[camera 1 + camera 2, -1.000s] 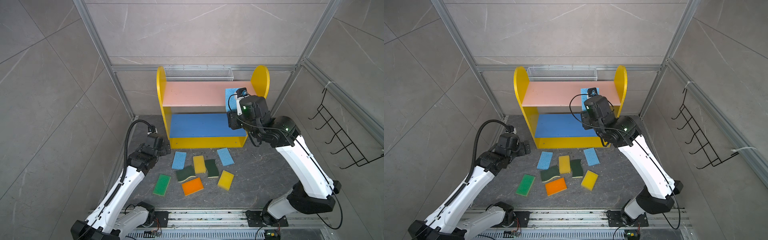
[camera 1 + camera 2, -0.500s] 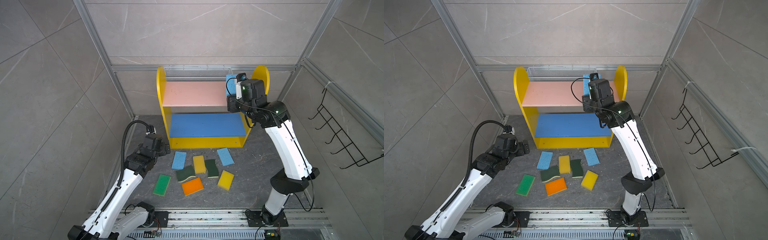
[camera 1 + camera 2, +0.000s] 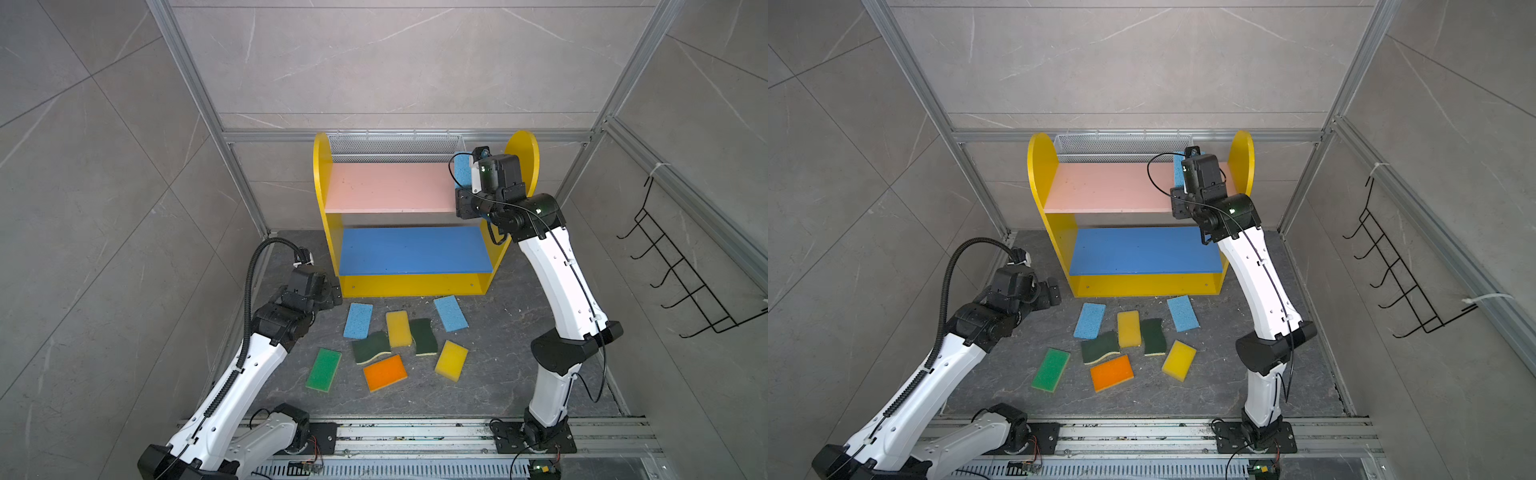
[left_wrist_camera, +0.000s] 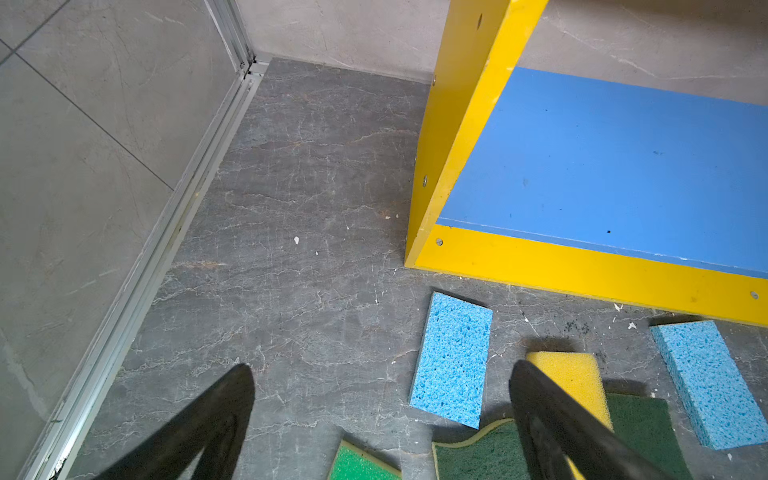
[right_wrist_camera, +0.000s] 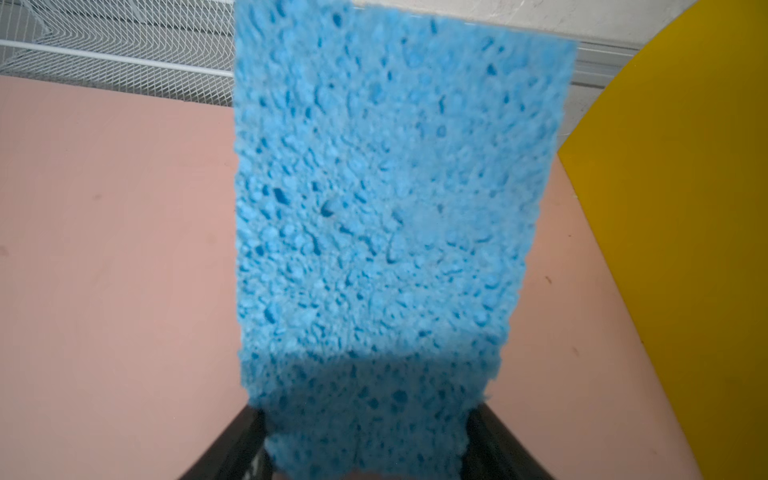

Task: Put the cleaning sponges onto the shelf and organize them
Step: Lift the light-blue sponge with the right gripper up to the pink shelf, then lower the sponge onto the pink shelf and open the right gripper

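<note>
My right gripper is shut on a light blue sponge and holds it on edge above the right end of the shelf's pink board, close to the yellow side panel. The blue board below is bare. On the floor in front lie two light blue sponges, two yellow, two dark green, a bright green and an orange one. My left gripper hangs open over the floor left of them, holding nothing.
A silver wire-mesh basket sits behind the shelf's top. A black wire hook rack hangs on the right wall. Grey tiled walls with aluminium posts close in the floor. The arms' base rail runs along the front.
My right arm has carried the light blue sponge from in front of the shelf's right side further in over the pink board. The left arm has shifted only slightly.
</note>
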`<action>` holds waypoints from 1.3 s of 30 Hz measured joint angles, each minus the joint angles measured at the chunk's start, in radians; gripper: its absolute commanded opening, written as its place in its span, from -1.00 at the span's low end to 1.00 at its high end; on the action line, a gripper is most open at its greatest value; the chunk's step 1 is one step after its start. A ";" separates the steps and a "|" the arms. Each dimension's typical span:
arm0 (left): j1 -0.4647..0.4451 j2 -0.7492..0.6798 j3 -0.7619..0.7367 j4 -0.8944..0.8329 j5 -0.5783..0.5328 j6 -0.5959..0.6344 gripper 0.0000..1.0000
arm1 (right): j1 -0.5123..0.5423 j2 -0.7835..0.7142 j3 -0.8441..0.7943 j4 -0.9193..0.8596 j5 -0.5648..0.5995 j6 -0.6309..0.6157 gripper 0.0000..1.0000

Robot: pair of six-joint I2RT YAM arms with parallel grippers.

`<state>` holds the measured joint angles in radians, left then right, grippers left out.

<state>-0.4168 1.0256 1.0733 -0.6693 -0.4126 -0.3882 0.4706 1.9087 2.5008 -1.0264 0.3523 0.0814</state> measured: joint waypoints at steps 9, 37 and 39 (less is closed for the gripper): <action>-0.003 0.025 0.000 0.000 0.002 -0.003 0.96 | -0.009 0.003 0.000 0.000 0.013 0.000 0.39; -0.006 0.033 0.000 0.000 0.003 -0.007 0.96 | -0.023 0.074 0.073 0.006 0.037 0.025 0.70; -0.006 0.034 0.000 0.000 0.003 -0.008 0.96 | -0.023 0.074 0.073 0.006 0.038 0.027 0.71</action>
<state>-0.4232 1.0595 1.0733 -0.6689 -0.4091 -0.3958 0.4473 1.9823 2.5736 -1.0203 0.3904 0.1089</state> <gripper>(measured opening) 0.979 0.850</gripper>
